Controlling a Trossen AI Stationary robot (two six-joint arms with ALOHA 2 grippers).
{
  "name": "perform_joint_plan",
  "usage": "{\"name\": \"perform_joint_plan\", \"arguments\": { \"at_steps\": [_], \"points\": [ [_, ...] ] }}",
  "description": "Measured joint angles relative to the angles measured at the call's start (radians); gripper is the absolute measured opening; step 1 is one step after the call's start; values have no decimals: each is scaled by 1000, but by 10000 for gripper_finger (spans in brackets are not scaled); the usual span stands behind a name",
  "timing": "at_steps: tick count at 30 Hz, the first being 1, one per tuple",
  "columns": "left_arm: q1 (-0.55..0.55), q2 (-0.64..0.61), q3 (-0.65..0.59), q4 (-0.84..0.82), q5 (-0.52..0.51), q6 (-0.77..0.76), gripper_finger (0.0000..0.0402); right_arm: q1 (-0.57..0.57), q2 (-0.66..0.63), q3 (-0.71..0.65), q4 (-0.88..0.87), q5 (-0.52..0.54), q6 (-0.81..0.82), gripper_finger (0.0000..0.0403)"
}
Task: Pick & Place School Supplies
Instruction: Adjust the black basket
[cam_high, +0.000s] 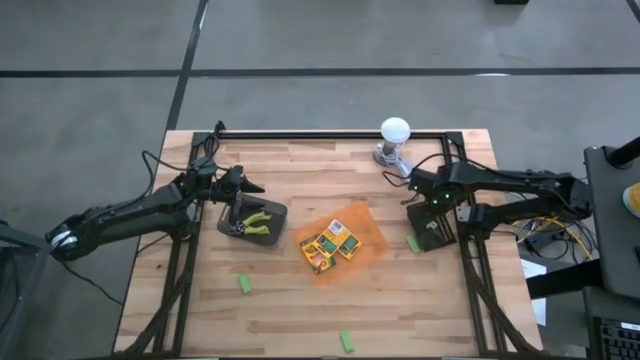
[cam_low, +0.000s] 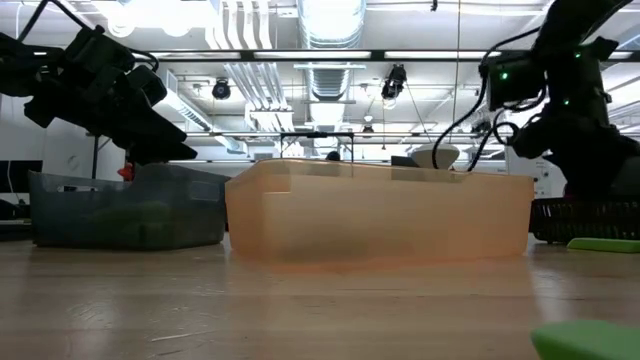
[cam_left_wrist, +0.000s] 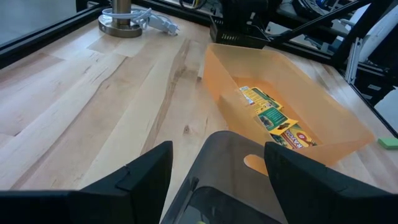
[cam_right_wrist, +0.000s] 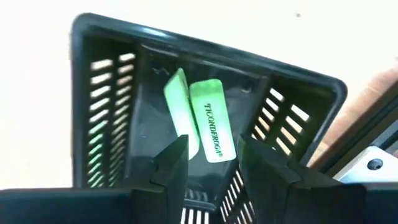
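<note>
Overhead, the left gripper hangs above a dark bin holding yellow- and green-handled tools, while the right gripper sits over a black slotted basket near the table's right edge. Between them lies an orange tray with crayon boxes inside; one green eraser rests just beside the basket, and two more lie on the bare wood nearer the front edge. A white lamp stands at the back of the table. From table height, the orange tray fills the middle, the dark bin sits beside it, and both arms hover above. Through the left wrist camera, the left gripper shows its fingers spread wide with nothing between them, above the bin's rim, the tray and its crayon boxes beyond. Through the right wrist camera, the right gripper has its fingers parted, holding nothing, directly over two green erasers lying side by side in the basket.
</note>
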Motion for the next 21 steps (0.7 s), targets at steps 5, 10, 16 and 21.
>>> {"name": "perform_joint_plan", "arguments": {
  "at_steps": [5, 10, 16, 21],
  "points": [
    [0, 0, 0, 0, 0, 0, 259, 0, -96, 0, 24, 0, 10, 123],
    [0, 0, 0, 0, 0, 0, 259, 0, -210, 1, 91, -4, 50, 126],
    [0, 0, 0, 0, 0, 0, 259, 0, -315, 1, 146, -8, 100, 138],
    [0, 0, 0, 0, 0, 0, 259, 0, -310, 1, 123, 48, 111, 152]
  ]
}}
